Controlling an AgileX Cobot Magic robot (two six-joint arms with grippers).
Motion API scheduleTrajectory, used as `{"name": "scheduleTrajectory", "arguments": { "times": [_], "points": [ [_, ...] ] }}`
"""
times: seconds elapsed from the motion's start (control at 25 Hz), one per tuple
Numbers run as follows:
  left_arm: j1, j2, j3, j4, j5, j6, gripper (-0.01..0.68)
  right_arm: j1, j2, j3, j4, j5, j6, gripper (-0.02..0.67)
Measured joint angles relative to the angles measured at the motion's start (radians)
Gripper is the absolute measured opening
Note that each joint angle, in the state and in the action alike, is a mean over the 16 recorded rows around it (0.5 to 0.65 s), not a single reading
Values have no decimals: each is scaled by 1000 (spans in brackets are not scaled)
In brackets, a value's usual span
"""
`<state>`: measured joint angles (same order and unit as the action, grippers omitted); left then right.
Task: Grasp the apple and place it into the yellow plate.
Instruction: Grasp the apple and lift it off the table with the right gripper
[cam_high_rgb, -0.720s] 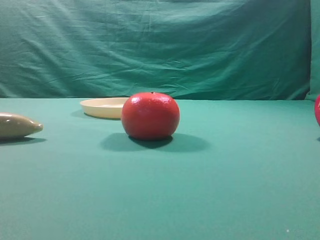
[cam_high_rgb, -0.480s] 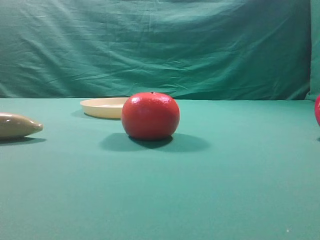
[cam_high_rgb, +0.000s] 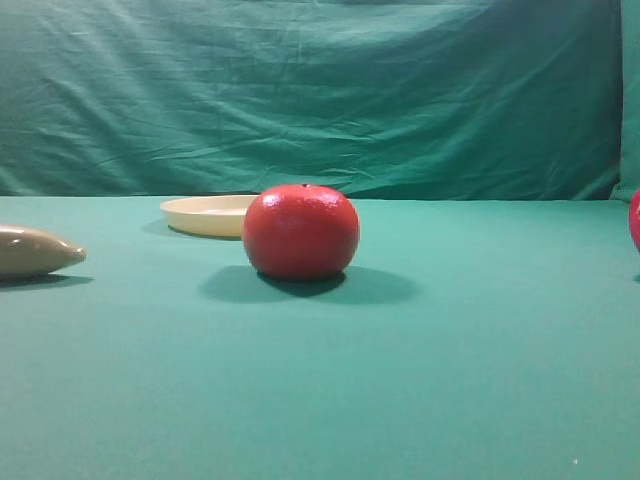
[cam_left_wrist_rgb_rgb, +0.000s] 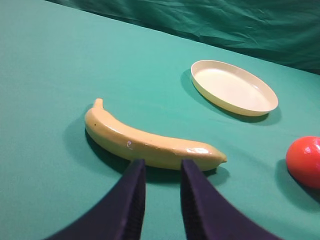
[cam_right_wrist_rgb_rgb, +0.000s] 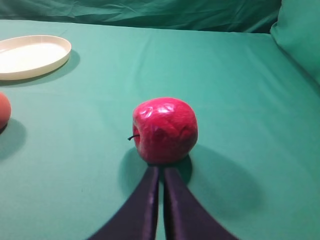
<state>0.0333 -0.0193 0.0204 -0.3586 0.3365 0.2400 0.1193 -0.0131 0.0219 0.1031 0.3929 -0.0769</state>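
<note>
— So, starting at the left, what lies there?

— On the high view a banana (cam_high_rgb: 35, 250) pokes in from the 9 o'clock edge of the green table (cam_high_rgb: 420, 400). The left wrist view shows it whole, lying crosswise just past the left gripper (cam_left_wrist_rgb_rgb: 161, 172), whose fingers stand a narrow gap apart with nothing between them. Open cloth runs on around it toward 9 and 12 o'clock.

— And the plate?

— The plate (cam_left_wrist_rgb_rgb: 234, 87) sits at 1 o'clock from the banana, well apart from it, near the back edge of the table under the green backdrop (cam_high_rgb: 320, 90). A tomato (cam_high_rgb: 300, 231) stands in front of it in the high view, hiding its right rim; whether they touch I cannot tell.

— Where is the apple?

— Far right. Only a red sliver of the apple (cam_high_rgb: 635, 220) shows at the 3 o'clock edge of the high view. From the right wrist it lies on its side, stem toward 9 o'clock, just beyond the right gripper (cam_right_wrist_rgb_rgb: 161, 172), whose fingers are pressed nearly together and grip nothing. Bare cloth stretches from the apple toward the plate at 10 o'clock.
</note>
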Motion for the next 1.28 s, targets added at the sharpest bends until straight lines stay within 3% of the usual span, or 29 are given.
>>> {"name": "scheduleTrajectory", "arguments": {
  "times": [0.28,0.8,1.28],
  "points": [
    [0,0,0,0,0,0,157,0,0,1,24,-19,3,0],
    [0,0,0,0,0,0,157,0,30,-68,254,-128,-45,0],
    [0,0,0,0,0,0,157,0,408,-328,291,126,-227,0]
  ]
}}
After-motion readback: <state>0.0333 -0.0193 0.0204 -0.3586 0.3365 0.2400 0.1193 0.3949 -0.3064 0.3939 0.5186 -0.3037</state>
